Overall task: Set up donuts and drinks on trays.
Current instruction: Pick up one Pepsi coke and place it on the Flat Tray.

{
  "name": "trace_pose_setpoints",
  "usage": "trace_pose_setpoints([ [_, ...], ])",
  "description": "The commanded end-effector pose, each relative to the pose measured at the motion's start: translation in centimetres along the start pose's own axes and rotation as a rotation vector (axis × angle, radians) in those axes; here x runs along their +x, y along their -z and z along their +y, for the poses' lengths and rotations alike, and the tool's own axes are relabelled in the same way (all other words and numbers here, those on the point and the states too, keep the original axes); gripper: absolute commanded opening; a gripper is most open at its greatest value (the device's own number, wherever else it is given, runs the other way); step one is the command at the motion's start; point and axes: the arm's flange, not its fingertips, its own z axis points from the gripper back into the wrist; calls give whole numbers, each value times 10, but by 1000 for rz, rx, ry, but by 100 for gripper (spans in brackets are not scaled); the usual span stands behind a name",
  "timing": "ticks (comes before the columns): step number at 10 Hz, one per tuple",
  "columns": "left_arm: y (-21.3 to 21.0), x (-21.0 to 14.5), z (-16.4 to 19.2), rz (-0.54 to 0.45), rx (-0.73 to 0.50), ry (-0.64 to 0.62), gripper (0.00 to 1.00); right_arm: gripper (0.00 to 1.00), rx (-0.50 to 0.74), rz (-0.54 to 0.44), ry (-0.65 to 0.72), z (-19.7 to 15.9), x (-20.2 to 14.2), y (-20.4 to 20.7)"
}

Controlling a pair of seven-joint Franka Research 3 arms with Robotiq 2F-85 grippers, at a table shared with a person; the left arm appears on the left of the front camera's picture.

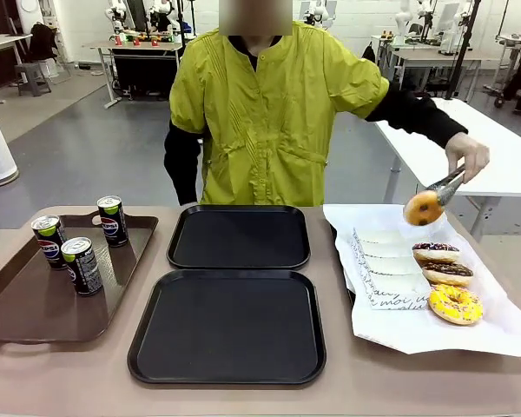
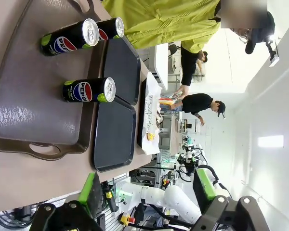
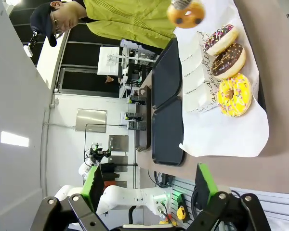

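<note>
You see the left gripper (image 2: 147, 187) and the right gripper (image 3: 149, 179) both spread wide, empty; at the frame's right the person's hand (image 1: 466, 155) holds a donut (image 1: 423, 208) in tongs (image 1: 448, 183).

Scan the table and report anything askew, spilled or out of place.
Nothing spilled or askew. Three cans stand upright on the brown tray, three donuts lie on the white paper; a fourth donut hangs in the person's tongs above it.
</note>
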Motion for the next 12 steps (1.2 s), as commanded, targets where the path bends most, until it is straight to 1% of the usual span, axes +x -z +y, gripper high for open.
trace_pose_setpoints([
  [1, 14, 8, -25, 27, 90, 35, 100, 100, 10, -1, -4, 0, 0, 0],
  [2, 22, 1, -46, 56, 194, 51, 100, 100, 10, -1, -4, 0, 0, 0],
  [3, 38, 6, -84, 48, 310, 92, 100, 100, 10, -1, -4, 0, 0, 0],
  [4, 57, 12, -119, 71, 402, 131, 100, 100, 10, -1, -4, 0, 0, 0],
  [5, 80, 7, -145, 91, 512, 169, 100, 100, 10, -1, -4, 0, 0, 0],
  [6, 106, -1, -161, 129, 622, 195, 100, 100, 10, -1, -4, 0, 0, 0],
  [7, 138, -19, -171, 157, 727, 232, 100, 100, 10, -1, -4, 0, 0, 0],
  [8, 167, -32, -173, 158, 808, 260, 100, 100, 10, -1, -4, 0, 0, 0],
  [10, 234, -36, -172, 166, 949, 324, 100, 100, 10, -1, -4, 0, 0, 0],
  [12, 276, -30, -151, 125, 1063, 357, 100, 100, 10, -1, -4, 0, 0, 0],
])
